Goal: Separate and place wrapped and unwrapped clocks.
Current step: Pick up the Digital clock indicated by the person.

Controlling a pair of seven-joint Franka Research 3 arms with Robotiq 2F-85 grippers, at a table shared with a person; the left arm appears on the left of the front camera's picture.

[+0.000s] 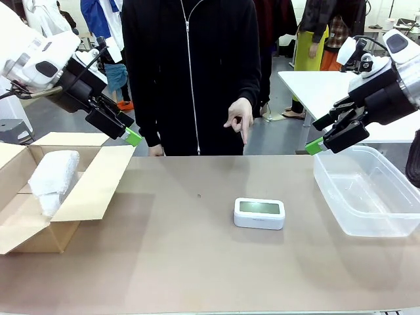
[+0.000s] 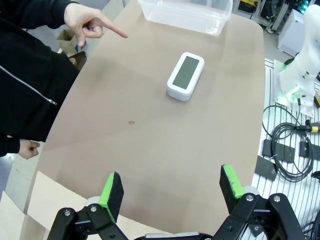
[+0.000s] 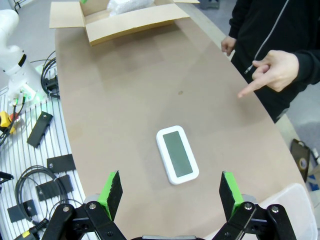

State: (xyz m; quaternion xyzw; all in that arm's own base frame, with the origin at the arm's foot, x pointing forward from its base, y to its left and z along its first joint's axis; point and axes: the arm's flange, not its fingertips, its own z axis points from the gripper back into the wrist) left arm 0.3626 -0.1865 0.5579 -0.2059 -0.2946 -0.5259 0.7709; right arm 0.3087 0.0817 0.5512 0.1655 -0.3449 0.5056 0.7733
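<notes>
Bare white rounded-rectangular digital clock [image 1: 259,213] with grey screen lies flat on the brown counter [image 1: 197,262] just right of frame centre, long axis left-right, nearer the right pincer [image 1: 325,139], wide open and empty at upper right; left pincer [image 1: 121,128], upper left, likewise.

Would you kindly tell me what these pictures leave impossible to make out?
- Front view, cardboard box: its flaps and the wrapped bundle hide whatever lies beneath.
- Front view, clear tub: its far end is cut off by the right edge.
- Every view, bare clock: any screen digits are too small to read.
</notes>
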